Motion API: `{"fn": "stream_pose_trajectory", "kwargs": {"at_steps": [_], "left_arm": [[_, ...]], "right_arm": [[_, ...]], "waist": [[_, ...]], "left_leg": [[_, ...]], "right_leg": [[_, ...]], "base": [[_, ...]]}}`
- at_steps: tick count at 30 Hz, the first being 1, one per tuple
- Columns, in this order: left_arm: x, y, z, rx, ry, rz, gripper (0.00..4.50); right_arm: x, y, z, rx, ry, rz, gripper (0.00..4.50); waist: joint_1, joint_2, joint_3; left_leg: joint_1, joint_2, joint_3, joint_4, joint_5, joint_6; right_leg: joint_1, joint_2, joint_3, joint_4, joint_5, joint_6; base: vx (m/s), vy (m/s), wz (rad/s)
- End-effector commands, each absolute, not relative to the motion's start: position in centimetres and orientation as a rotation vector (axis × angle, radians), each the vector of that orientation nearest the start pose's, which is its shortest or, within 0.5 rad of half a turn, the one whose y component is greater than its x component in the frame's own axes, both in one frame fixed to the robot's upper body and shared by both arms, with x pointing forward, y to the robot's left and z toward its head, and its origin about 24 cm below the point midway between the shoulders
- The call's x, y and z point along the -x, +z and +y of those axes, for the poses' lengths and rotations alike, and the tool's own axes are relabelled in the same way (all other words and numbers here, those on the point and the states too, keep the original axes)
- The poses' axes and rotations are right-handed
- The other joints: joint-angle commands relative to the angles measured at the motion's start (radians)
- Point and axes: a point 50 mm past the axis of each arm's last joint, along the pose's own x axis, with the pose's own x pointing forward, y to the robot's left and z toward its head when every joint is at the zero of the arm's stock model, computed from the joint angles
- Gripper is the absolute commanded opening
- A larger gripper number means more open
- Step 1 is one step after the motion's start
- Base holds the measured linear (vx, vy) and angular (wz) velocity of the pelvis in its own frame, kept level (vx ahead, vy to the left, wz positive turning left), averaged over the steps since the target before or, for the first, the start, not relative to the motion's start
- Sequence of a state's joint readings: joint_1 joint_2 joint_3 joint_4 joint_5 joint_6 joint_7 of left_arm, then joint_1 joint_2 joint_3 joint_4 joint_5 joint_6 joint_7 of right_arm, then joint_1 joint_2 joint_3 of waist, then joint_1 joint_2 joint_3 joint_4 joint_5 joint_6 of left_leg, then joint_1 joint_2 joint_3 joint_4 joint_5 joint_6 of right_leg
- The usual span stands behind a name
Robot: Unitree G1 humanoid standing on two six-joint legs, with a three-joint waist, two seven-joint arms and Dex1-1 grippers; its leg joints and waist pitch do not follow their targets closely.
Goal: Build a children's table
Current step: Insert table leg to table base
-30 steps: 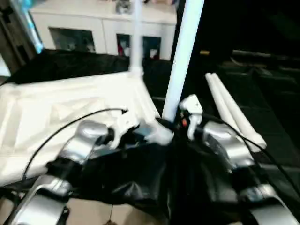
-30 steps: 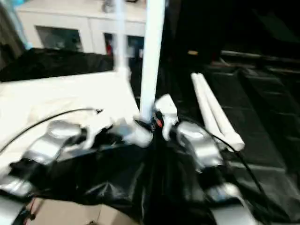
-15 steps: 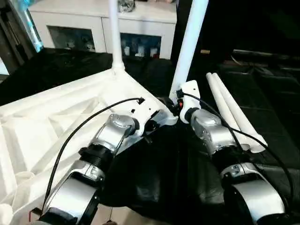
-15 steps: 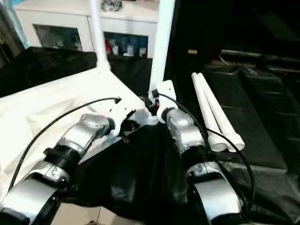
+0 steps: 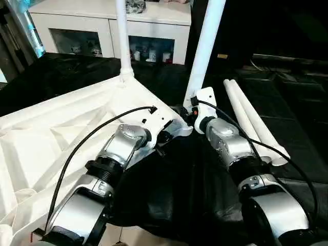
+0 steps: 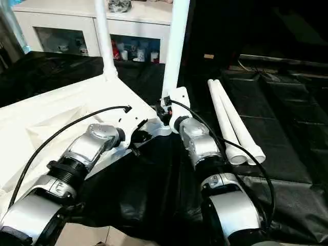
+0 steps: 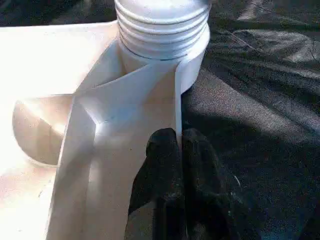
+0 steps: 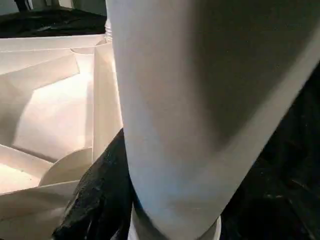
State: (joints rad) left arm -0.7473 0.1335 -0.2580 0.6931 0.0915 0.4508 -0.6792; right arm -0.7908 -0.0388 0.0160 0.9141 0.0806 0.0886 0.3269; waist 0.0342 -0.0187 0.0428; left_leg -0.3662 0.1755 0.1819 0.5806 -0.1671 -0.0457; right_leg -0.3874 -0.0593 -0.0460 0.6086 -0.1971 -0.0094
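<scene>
The children's table's top (image 5: 61, 133) lies upside down on black cloth, ribbed underside up. One white leg (image 5: 123, 41) stands upright in the far corner socket. A second leg (image 5: 205, 51) stands in the near corner socket (image 7: 162, 45), and my right gripper (image 5: 192, 110) is shut on its lower end; one black finger (image 8: 100, 195) shows beside the tube. My left gripper (image 7: 179, 150) is shut on the top's thin rim just beside that socket, fingers pinched on either side of the wall.
Two loose white legs (image 5: 253, 123) lie side by side on the black cloth to the right. A white cabinet (image 5: 92, 25) with glass-fronted compartments stands at the back. Pale floor (image 5: 143, 238) shows at the near edge.
The tabletop has shifted and steadied. Both grippers keep their holds, and the held leg stays upright at the near corner.
</scene>
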Motion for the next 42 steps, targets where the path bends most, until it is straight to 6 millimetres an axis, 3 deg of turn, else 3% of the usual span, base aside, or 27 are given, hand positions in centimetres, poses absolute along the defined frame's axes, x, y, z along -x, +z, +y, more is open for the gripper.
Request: {"fn": "stream_pose_trajectory", "kwargs": {"at_steps": [1,3,7,9,15,19,29,33,35,38,39,40,41,42], "left_arm": [[-35.4,7.9,6.4,-0.357,-0.928,0.412,0.0],[-35.1,8.0,6.5,-0.373,-0.98,0.382,0.0],[-34.2,8.2,7.3,-0.399,-1.094,0.333,0.0],[-33.7,8.0,8.7,-0.425,-1.153,0.329,0.0],[-32.6,8.3,10.4,-0.432,-1.271,0.298,0.0],[-32.0,8.4,11.4,-0.45,-1.331,0.309,0.0],[-31.8,8.4,12.4,-0.457,-1.351,0.304,0.0],[-31.9,8.4,12.4,-0.457,-1.345,0.302,0.0],[-32.1,8.3,12.2,-0.453,-1.319,0.303,0.0],[-33.0,8.4,11.5,-0.42,-1.242,0.307,0.0],[-33.1,8.5,11.3,-0.416,-1.228,0.306,0.0],[-33.1,8.5,11.3,-0.416,-1.228,0.306,0.0],[-34.1,8.7,10.4,-0.405,-1.149,0.313,0.0],[-34.3,8.8,10.1,-0.402,-1.124,0.315,0.0]], "right_arm": [[-34.4,1.1,-6.8,-0.003,0.613,0.495,1.88],[-34.3,1.2,-6.8,0.007,0.661,0.492,1.88],[-33.9,1.7,-7.4,0.04,0.808,0.469,1.88],[-33.1,2.2,-8.4,0.049,0.969,0.452,1.88],[-31.8,2.5,-10.3,0.083,1.128,0.458,1.88],[-30.8,2.7,-11.2,0.096,1.225,0.474,1.88],[-29.2,3.0,-11.1,0.098,1.345,0.482,1.88],[-29.3,3.0,-10.9,0.1,1.326,0.478,1.88],[-30.0,2.8,-10.9,0.097,1.229,0.467,1.88],[-31.9,2.3,-10.9,0.078,0.978,0.452,1.88],[-32.2,2.3,-10.9,0.069,0.936,0.455,1.88],[-32.2,2.3,-10.9,0.069,0.936,0.455,1.88],[-33.0,2.0,-10.6,0.032,0.815,0.455,1.88],[-33.2,2.0,-10.4,0.021,0.783,0.456,1.88]], "waist": [[0.001,0.006,-0.04],[0.001,0.007,-0.042],[0.005,0.007,-0.048],[0.01,0.006,-0.048],[0.016,0.009,-0.054],[0.022,0.011,-0.053],[0.033,0.012,-0.049],[0.033,0.012,-0.054],[0.032,0.013,-0.052],[0.022,0.013,-0.044],[0.017,0.013,-0.043],[0.017,0.013,-0.043],[0.011,0.013,-0.044],[0.011,0.014,-0.044]], "left_leg": [[0.017,0.054,-0.035,-0.081,-0.444,-0.023],[0.012,0.055,-0.035,-0.083,-0.428,-0.019],[0.007,0.058,-0.029,-0.083,-0.35,0.006],[0.006,0.057,-0.025,-0.081,-0.319,0.022],[0.009,0.063,-0.02,-0.078,-0.235,0.041],[0.011,0.065,-0.017,-0.076,-0.214,0.048],[0.017,0.065,-0.018,-0.081,-0.27,0.011],[0.017,0.063,-0.017,-0.078,-0.236,0.015],[0.016,0.062,-0.017,-0.078,-0.23,0.016],[0.02,0.06,-0.021,-0.084,-0.308,-0.016],[0.025,0.058,-0.025,-0.084,-0.355,-0.04],[0.025,0.058,-0.025,-0.084,-0.355,-0.04],[0.022,0.061,-0.026,-0.085,-0.356,-0.043],[0.028,0.061,-0.027,-0.085,-0.363,-0.048]], "right_leg": [[0.008,-0.09,0.046,-0.111,-0.468,-0.147],[0.013,-0.091,0.048,-0.108,-0.442,-0.153],[0.024,-0.089,0.05,-0.094,-0.294,-0.19],[0.031,-0.087,0.049,-0.092,-0.245,-0.202],[0.038,-0.085,0.047,-0.075,-0.098,-0.249],[0.04,-0.084,0.046,-0.071,-0.058,-0.263],[0.035,-0.086,0.047,-0.08,-0.172,-0.241],[0.037,-0.085,0.047,-0.073,-0.106,-0.249],[0.037,-0.085,0.047,-0.073,-0.101,-0.252],[0.03,-0.088,0.047,-0.084,-0.235,-0.239],[0.027,-0.093,0.047,-0.095,-0.364,-0.204],[0.027,-0.093,0.047,-0.095,-0.364,-0.204],[0.023,-0.091,0.051,-0.095,-0.367,-0.191],[0.019,-0.09,0.051,-0.097,-0.366,-0.194]], "base": [[0.0,0.0,0.0],[0.0,0.0,0.0],[0.0,0.0,0.0],[0.0,0.0,0.0],[0.0,0.0,0.0],[0.0,0.0,0.0],[0.0,0.0,0.0],[0.0,0.0,0.0],[0.0,0.0,0.0],[0.0,0.0,0.0],[0.0,0.0,0.0],[0.0,0.0,0.0],[0.0,0.0,0.0],[0.0,0.0,0.0]]}}
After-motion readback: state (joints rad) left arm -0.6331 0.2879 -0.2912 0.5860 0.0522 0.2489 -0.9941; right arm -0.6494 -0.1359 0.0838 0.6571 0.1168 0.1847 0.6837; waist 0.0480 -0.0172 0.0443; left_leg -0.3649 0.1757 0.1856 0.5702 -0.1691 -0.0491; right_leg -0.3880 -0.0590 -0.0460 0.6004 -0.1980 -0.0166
